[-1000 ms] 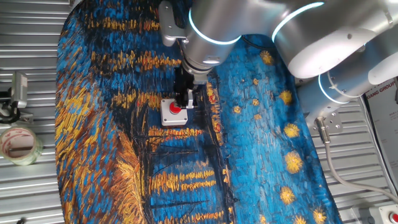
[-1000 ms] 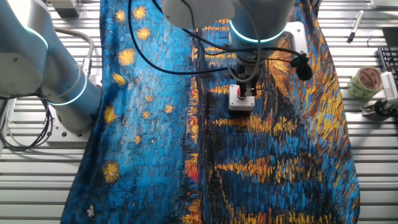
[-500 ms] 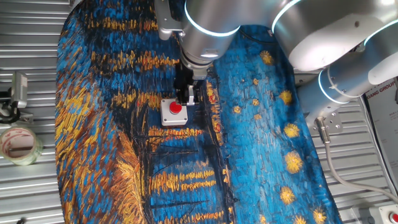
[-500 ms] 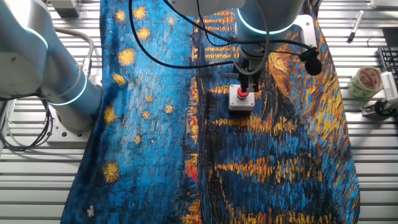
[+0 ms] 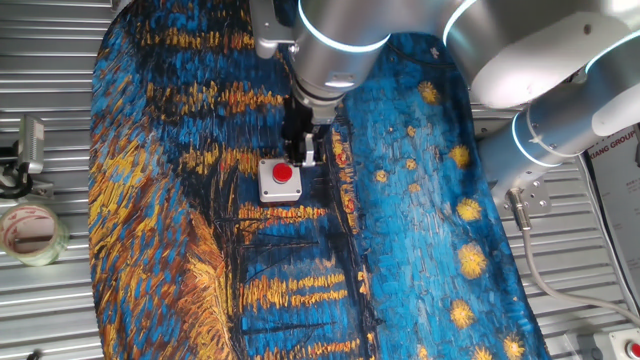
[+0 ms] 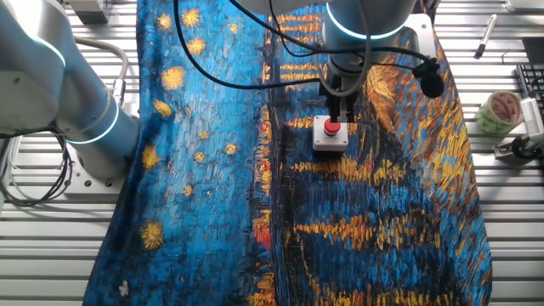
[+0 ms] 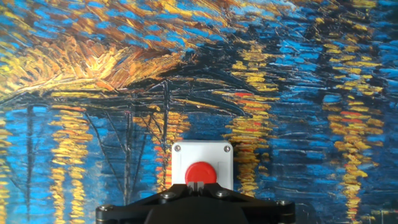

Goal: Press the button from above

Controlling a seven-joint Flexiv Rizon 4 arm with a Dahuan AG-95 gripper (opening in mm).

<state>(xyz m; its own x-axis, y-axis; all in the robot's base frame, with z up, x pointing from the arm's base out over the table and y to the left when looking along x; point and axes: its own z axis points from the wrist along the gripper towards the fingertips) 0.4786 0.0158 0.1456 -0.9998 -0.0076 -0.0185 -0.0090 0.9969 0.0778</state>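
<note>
The button (image 5: pixel 283 172) is a red dome in a square white box (image 5: pixel 266 189) on the painted blue and yellow cloth. My gripper (image 5: pixel 300 156) hangs point-down just above the button's far right edge, a little clear of it. In the other fixed view the gripper (image 6: pixel 341 117) hovers above the button (image 6: pixel 332 128). In the hand view the button (image 7: pixel 200 171) sits at the bottom centre, just past my fingertips, and the gripper (image 7: pixel 198 185) is shut and holds nothing.
A tape roll (image 5: pixel 30 232) lies on the metal slats left of the cloth; it also shows in the other fixed view (image 6: pixel 497 110) near a pen (image 6: pixel 483 36). The arm's base (image 6: pixel 81 110) stands beside the cloth.
The gripper has risen slightly higher above the button. The red dome now shows in full. The box has not moved.
</note>
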